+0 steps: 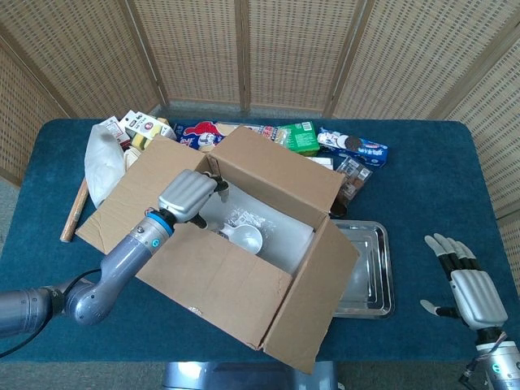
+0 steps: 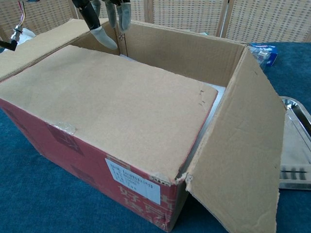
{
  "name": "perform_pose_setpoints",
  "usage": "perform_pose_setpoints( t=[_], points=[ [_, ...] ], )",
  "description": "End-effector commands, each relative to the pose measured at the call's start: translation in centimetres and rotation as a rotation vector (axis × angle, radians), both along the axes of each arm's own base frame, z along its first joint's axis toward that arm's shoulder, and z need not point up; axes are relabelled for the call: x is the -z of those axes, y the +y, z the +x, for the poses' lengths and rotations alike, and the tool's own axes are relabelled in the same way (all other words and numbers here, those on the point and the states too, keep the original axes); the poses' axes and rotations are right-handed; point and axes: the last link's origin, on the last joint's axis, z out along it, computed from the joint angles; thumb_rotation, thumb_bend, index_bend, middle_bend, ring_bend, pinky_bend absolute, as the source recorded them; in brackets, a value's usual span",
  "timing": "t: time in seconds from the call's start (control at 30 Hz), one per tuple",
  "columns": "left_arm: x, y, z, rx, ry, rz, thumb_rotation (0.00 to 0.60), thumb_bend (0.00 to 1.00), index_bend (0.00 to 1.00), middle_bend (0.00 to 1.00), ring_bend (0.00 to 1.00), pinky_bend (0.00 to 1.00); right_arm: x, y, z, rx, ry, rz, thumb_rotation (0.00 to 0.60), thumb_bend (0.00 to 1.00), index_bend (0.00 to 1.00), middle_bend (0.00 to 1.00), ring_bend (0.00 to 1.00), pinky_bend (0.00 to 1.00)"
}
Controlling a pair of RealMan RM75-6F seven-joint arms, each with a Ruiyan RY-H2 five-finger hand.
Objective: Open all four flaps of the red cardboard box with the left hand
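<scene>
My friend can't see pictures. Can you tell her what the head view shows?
A robot's left hand reaches into a cardboard box on a blue table; one flap covers the near part of the box. Snack packets lie behind it, a metal tray beside it, and the right hand rests open.

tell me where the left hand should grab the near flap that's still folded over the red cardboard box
Best at the free far edge of the near brown cardboard flap, from inside the opening: the left hand already hovers there. That edge overhangs the cavity of the red cardboard box, so fingers could likely hook under and pull toward the robot.
</scene>
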Motion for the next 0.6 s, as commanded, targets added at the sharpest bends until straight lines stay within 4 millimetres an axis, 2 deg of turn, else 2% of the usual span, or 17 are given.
perform_pose_setpoints(
  t=[0.03,0.23,0.33,0.5,0.57,0.6],
  points=[
    [-0.3,0.2,0.0,-0.006,0.009,0.008,0.600,0.01,0.47,0.44,0.39,0.60,0.0,0.0,0.0,0.000,0.000,0.001,0.600,0.00,0.00,0.00,0.00,0.00],
    [0.6,0.0,-0.7,-0.041,0.041,-0.025,0.600,0.00,0.48,0.44,0.39,0.60,0.1,0.0,0.1,-0.002,0.003,0.003,0.600,0.00,0.00,0.00,0.00,0.00],
    [1.2,0.0,-0.7,-0.090,0.003,-0.057,0.600,0.00,0.48,0.45,0.39,0.61,0.2,0.0,0.0,-0.001,0.006,0.004,0.600,0.00,0.00,0.00,0.00,0.00],
    [1.4,0.3,-0.2,-0.109,-0.026,-0.057,0.600,0.00,0.55,0.46,0.40,0.60,0.2,0.0,0.0,-0.001,0.007,0.004,0.600,0.00,0.00,0.00,0.00,0.00],
    [1.4,0.2,-0.1,-0.112,-0.035,-0.059,0.552,0.00,0.56,0.46,0.39,0.56,0.2,0.0,0.0,-0.002,0.007,0.004,0.600,0.00,0.00,0.00,0.00,0.00],
    [1.4,0.2,0.0,-0.115,-0.044,-0.061,0.481,0.00,0.57,0.45,0.37,0.53,0.2,0.0,0.0,-0.002,0.007,0.004,0.600,0.00,0.00,0.00,0.00,0.00]
  ],
)
